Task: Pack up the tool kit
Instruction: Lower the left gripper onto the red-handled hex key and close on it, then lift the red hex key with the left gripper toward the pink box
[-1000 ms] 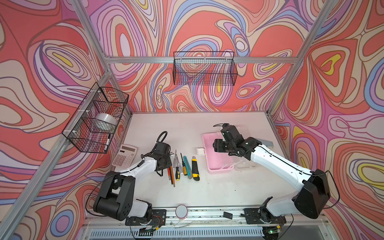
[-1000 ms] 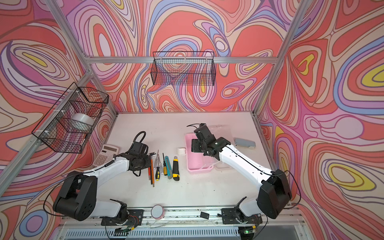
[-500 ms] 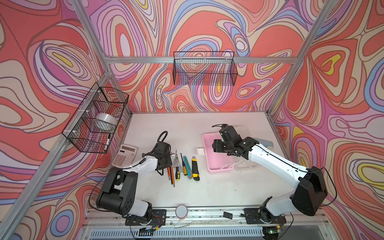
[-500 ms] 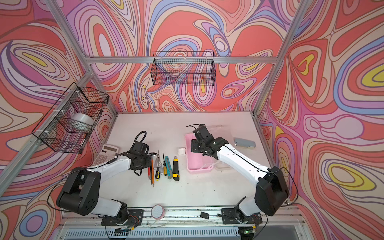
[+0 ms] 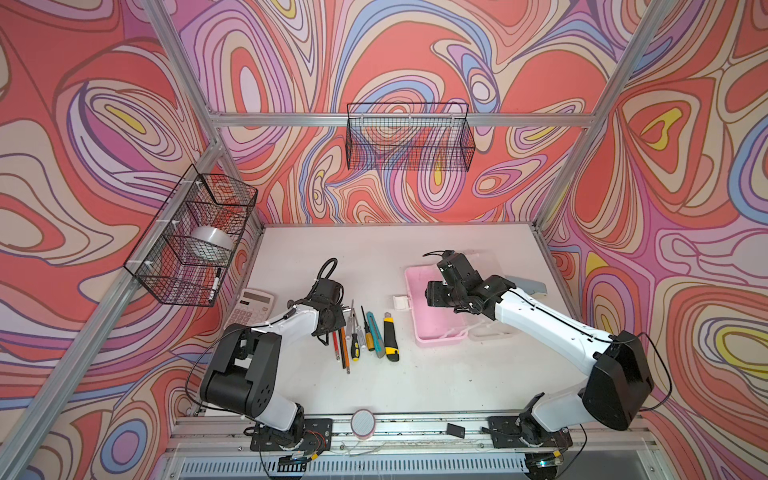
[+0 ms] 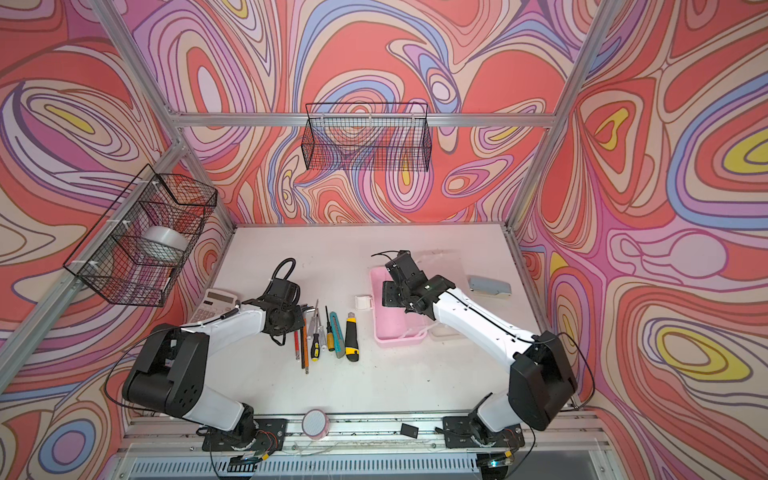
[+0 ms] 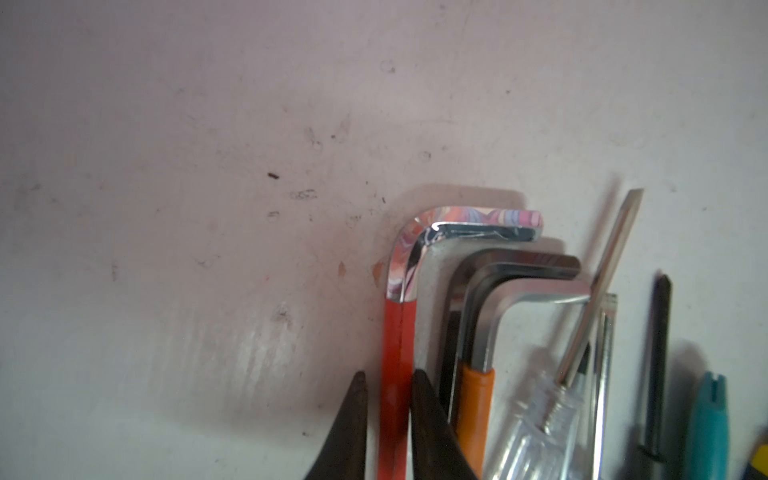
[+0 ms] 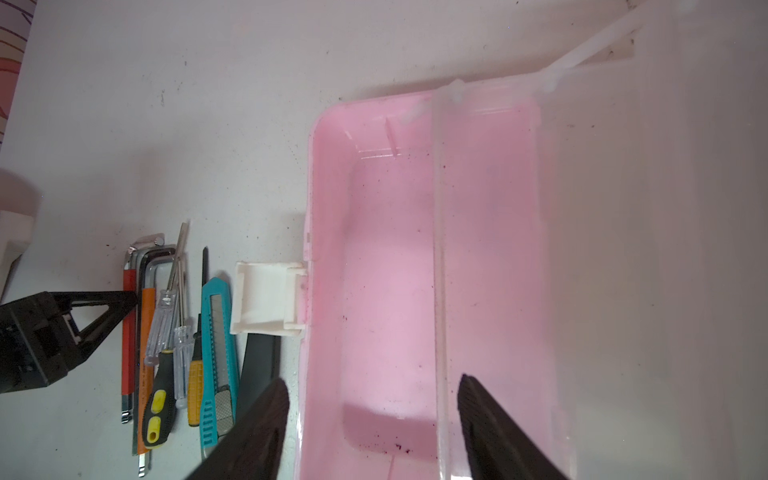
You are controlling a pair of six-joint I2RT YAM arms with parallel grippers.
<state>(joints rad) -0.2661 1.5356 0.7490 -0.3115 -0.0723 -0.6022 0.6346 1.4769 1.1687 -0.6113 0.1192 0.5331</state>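
A: Looking at your left gripper [image 7: 390, 415], what lay between the jaws?

B: The red hex key [image 7: 395, 332], its long axis running along the fingers. The jaws were nearly closed; you couldn't tell if they pinched. The other hex keys [image 7: 478, 291] crowded one finger.

A: The pink box [image 8: 320, 208]?

B: It sat to your right, empty, under your right gripper [image 8: 374, 432], whose jaws stood wide and held nothing.

Both top views look down over the whole table [image 5: 374, 257]; wrist cameras sit close behind their jaws, sharing the tool row [image 8: 166, 324].

The white table [image 5: 436, 386] bears 1 open pink case [image 5: 436, 328], a tool row [image 5: 365, 332] and 1 calculator [image 5: 251, 309].
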